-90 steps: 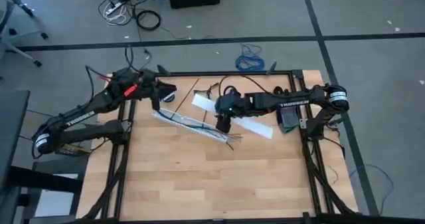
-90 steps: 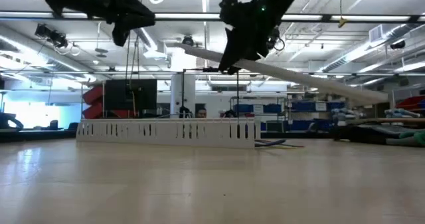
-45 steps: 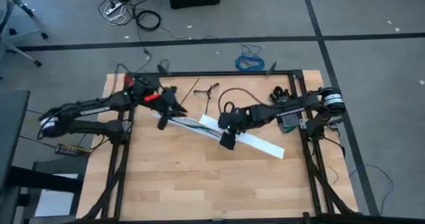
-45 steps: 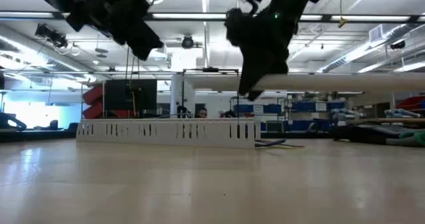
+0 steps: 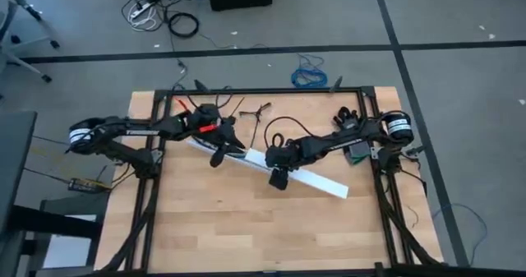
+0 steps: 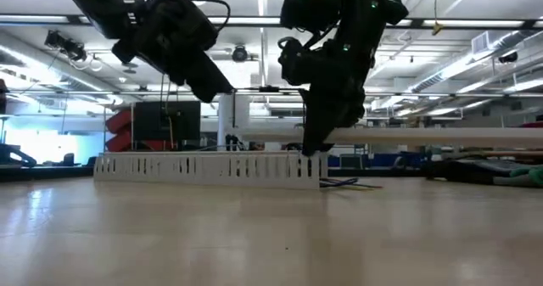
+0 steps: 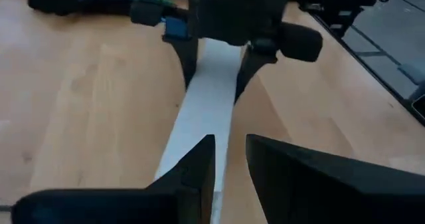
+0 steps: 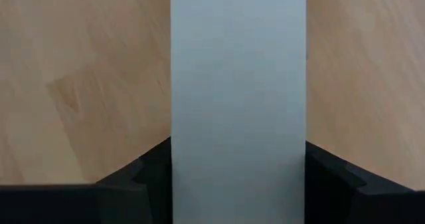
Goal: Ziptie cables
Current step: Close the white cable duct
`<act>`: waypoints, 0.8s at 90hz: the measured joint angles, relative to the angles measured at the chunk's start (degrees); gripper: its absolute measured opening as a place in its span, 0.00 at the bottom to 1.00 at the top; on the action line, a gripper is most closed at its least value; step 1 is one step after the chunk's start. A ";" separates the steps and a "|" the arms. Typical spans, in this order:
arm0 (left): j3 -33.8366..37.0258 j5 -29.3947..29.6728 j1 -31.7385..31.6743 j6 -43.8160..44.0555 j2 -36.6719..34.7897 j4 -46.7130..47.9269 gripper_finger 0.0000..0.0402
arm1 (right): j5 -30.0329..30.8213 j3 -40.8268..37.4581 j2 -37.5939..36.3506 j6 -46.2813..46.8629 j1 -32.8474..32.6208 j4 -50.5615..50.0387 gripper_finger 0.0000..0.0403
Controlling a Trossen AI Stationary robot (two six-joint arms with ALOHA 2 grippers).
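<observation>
A wooden table [image 5: 246,219] seen from above, with two dark robot arms reaching toward its middle. A white slotted strip [image 5: 205,145] lies slanted across the table, running from about ten o'clock toward four o'clock. Over it sits a flat white cover [image 5: 316,181], a long plain slat lined up with the strip.

The right end effector [image 5: 278,178] is clenched on the white cover near the table's centre. Its wrist camera shows the slat filling the gap between both dark fingers, edge to edge. In the level view the slat hangs flat, just above the slotted strip. It seems to be held this way so that it can be aligned along the strip.

The left end effector [image 5: 219,156] hovers at the strip's ten o'clock part. Its fingers [image 7: 199,167] stand slightly apart, grasping nothing, straddling the white slat's end below. It is probably placed there to steady or guide that end.

The cables [image 6: 348,183] show only as thin ends at the strip's right end in the level view. The rest is hidden under the cover and the left arm. No ziptie can be seen.
</observation>
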State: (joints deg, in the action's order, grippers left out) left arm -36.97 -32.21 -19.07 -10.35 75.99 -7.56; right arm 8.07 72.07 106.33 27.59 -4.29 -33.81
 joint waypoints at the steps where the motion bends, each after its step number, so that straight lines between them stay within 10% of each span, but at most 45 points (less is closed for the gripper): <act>1: 0.00 -0.01 0.18 0.00 0.25 -0.35 0.19 | -0.03 0.00 -0.01 0.09 0.00 -0.05 0.56; 72: 0.00 5.33 2.47 0.02 5.07 -6.45 0.19 | -0.78 -0.18 -3.92 -0.56 -0.85 -1.79 0.56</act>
State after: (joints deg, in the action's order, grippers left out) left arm -36.97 -26.88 -16.60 -10.33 81.06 -14.01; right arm 7.29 71.90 102.41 27.03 -5.15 -35.59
